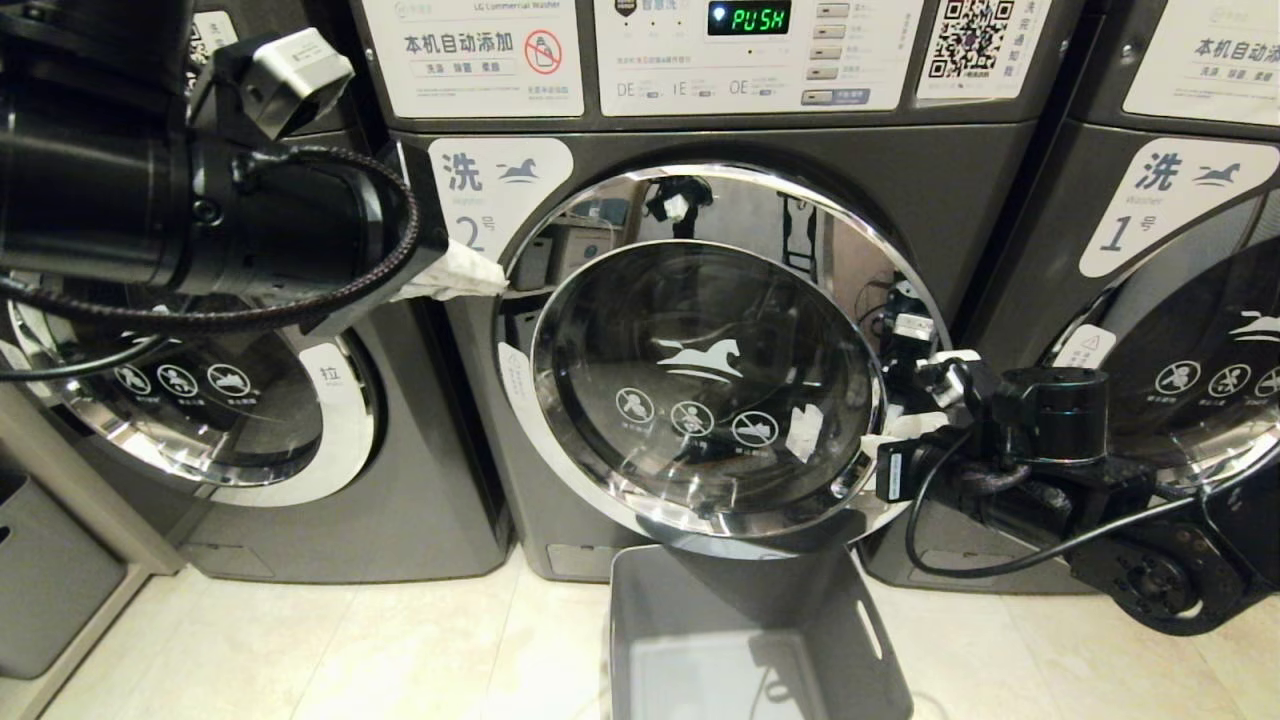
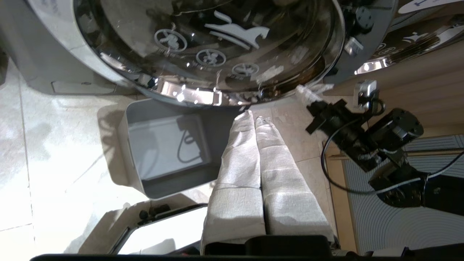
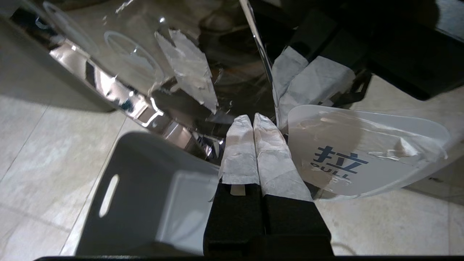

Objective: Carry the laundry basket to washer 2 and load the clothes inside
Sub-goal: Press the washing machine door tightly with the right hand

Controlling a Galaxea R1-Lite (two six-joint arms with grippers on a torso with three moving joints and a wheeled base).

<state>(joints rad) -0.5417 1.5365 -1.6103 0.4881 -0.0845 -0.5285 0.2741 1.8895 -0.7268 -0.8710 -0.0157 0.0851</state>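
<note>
A row of dark grey front-load washing machines stands on a pale tiled floor point(image 1: 400, 650), and the middle one, washer 2 point(image 1: 700, 150), carries the white label with the numeral 2 and a display reading PUSH. Its round chrome-rimmed door point(image 1: 700, 390) looks swung a little out from the machine's front, so it seems part-open rather than latched, though how far is hard to judge. The laundry basket point(image 1: 745, 640) sits on the floor just below that door, right in front of the machine, and its inside shows only bare grey bottom. No clothes appear in the basket or in either gripper, and the dark reflective glass hides whatever lies in the drum. So the carrying looks done and the loading probably done too; closing the door seems to be what is left. The left gripper point(image 1: 470, 278) hangs near the door's upper left rim, its cloth-wrapped fingers point(image 2: 250, 152) pressed together and holding nothing. The right gripper point(image 1: 905, 440) sits at the door's right edge beside the white pull tab point(image 3: 362, 152), fingers likewise closed and empty.
</note>
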